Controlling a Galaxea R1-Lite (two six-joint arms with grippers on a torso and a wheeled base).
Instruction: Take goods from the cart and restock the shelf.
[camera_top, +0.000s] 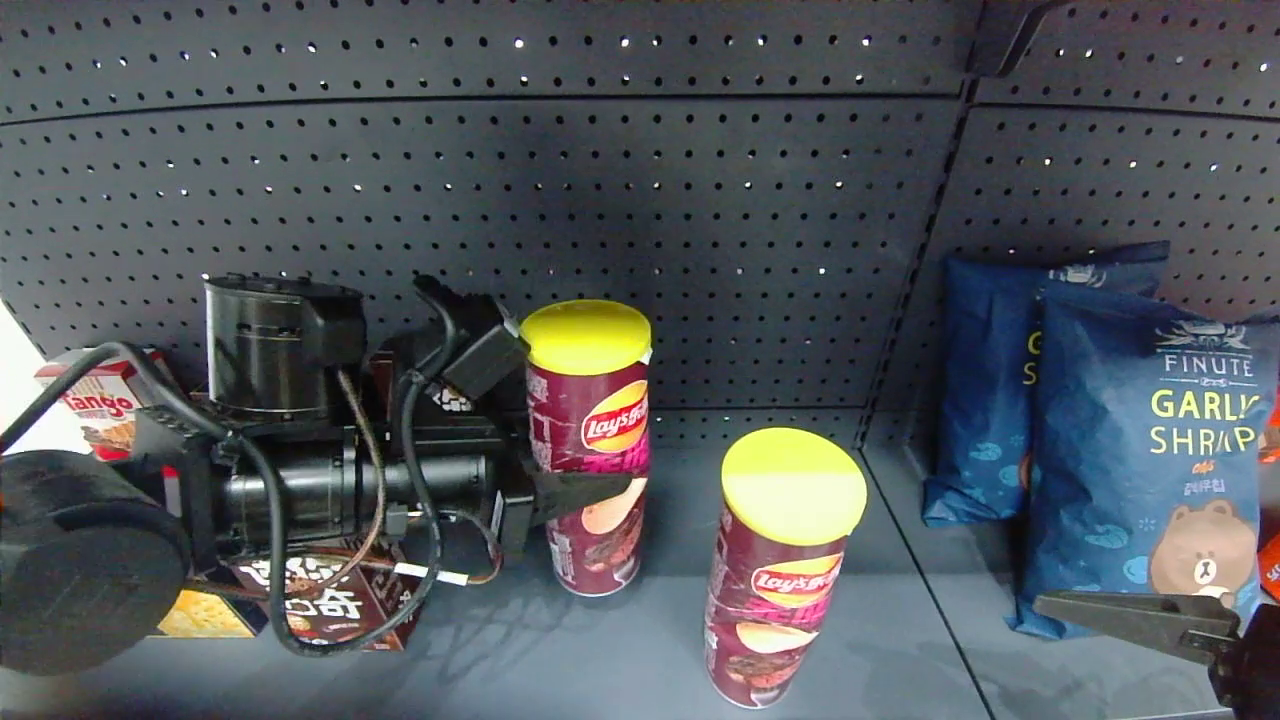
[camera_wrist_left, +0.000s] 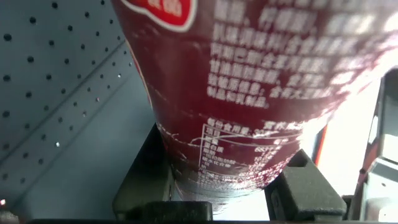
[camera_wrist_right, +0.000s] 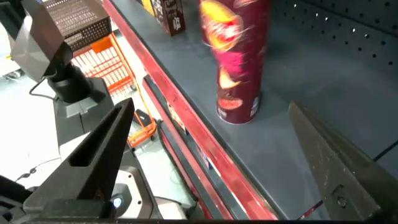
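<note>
- Chip can (camera_top: 590, 440): maroon tube, yellow lid, upright towards the back of the shelf (camera_top: 900, 640), clamped at mid-height by left gripper (camera_top: 578, 488)
- Second chip can (camera_top: 785, 570): same look, standing free nearer the front
- Right gripper (camera_wrist_right: 210, 112): spread wide, empty

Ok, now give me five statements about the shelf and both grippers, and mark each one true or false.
1. The left gripper is shut on a chip can. True.
2. The second chip can lies on its side. False: it stands upright on the shelf, apart from both grippers.
3. Both cans carry yellow lids. True.
4. The right gripper holds a blue snack bag. False: its fingers are spread open and hold nothing.
5. The blue snack bags stand to the right of both cans. True.
</note>
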